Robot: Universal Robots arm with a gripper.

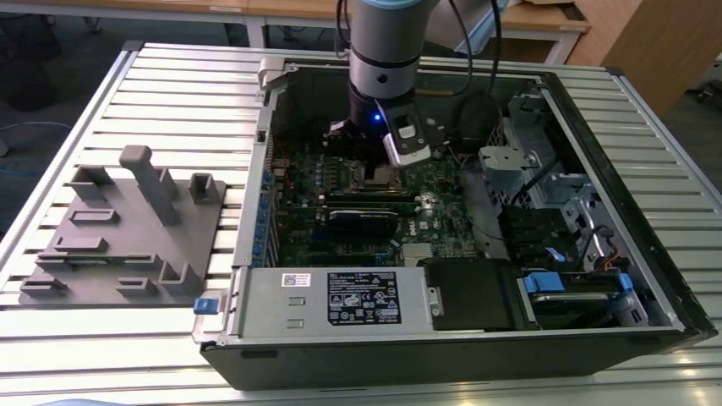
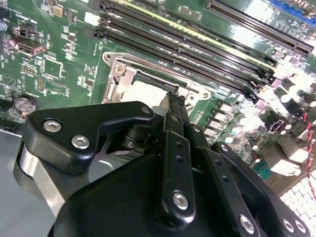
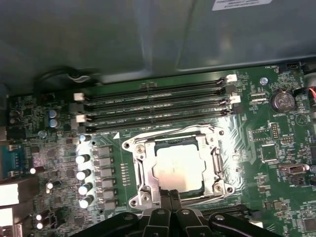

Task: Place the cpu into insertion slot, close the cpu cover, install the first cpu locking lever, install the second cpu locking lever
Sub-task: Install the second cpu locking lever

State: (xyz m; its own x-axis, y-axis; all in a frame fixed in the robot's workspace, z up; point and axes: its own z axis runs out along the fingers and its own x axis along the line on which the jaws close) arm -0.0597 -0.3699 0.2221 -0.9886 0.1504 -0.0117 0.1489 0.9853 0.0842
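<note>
The cpu (image 3: 177,165) lies flat in the insertion slot (image 3: 129,146), its pale metal top showing through the window of the cpu cover (image 3: 144,173), which is down over it. A thin silvery lever wire (image 3: 173,132) runs along the slot's edge nearest the memory slots. My gripper (image 3: 170,195) stands at the opposite edge of the slot, its two black fingers pressed together with nothing between them. In the second wrist view the gripper (image 2: 176,101) reaches down to the slot's rim (image 2: 118,69). In the exterior view the gripper (image 1: 381,166) hangs over the middle of the green board.
Long black memory slots (image 3: 158,106) lie just beyond the socket, and a row of capacitors (image 3: 84,173) stands beside it. The open computer case (image 1: 587,254) walls in the board. Outside it, a grey fixture plate (image 1: 124,237) sits at the exterior view's left.
</note>
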